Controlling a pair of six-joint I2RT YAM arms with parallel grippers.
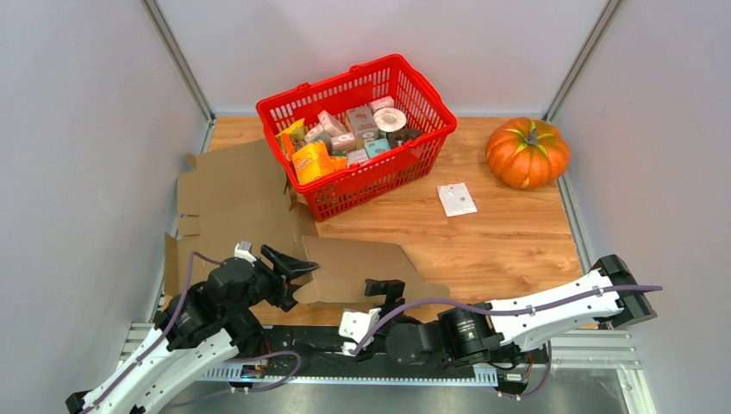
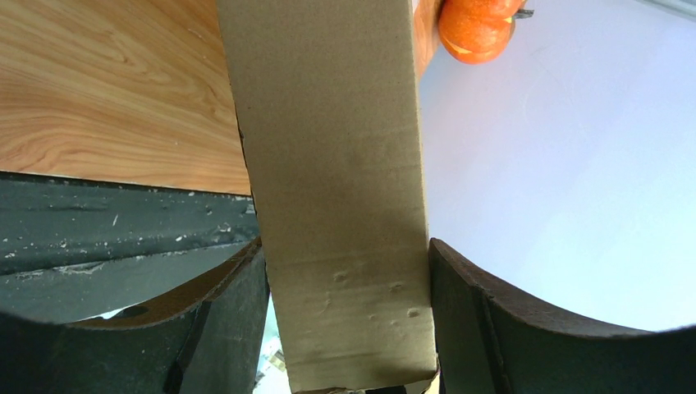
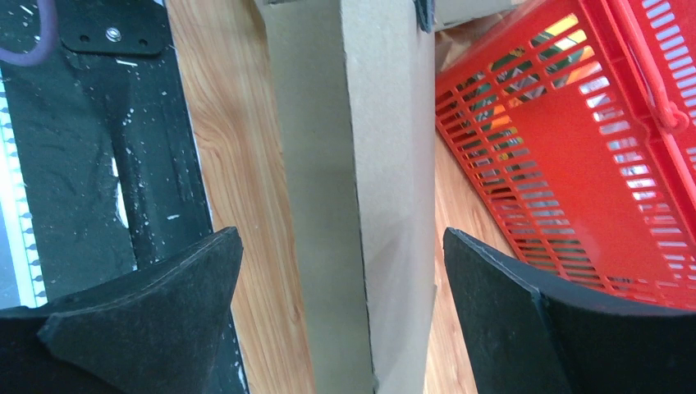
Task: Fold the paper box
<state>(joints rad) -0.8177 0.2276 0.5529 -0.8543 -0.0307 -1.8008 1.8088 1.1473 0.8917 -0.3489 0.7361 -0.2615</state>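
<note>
The paper box is a flattened brown cardboard sheet [image 1: 233,198] lying on the left of the wooden table, with one panel reaching right to the near middle. My left gripper [image 1: 291,274] is at its near edge. In the left wrist view a cardboard strip [image 2: 336,164] fills the gap of the left gripper [image 2: 349,328], whose fingers are spread wide. My right gripper [image 1: 384,289] is at the right panel's near edge. In the right wrist view a raised cardboard flap [image 3: 361,164] stands in the right gripper [image 3: 341,312], with a gap on each side.
A red basket [image 1: 431,93] full of small packages stands at the back middle, against the cardboard; it also shows in the right wrist view [image 3: 574,164]. An orange pumpkin [image 1: 527,153] sits at the back right. A white packet [image 1: 456,198] lies between them.
</note>
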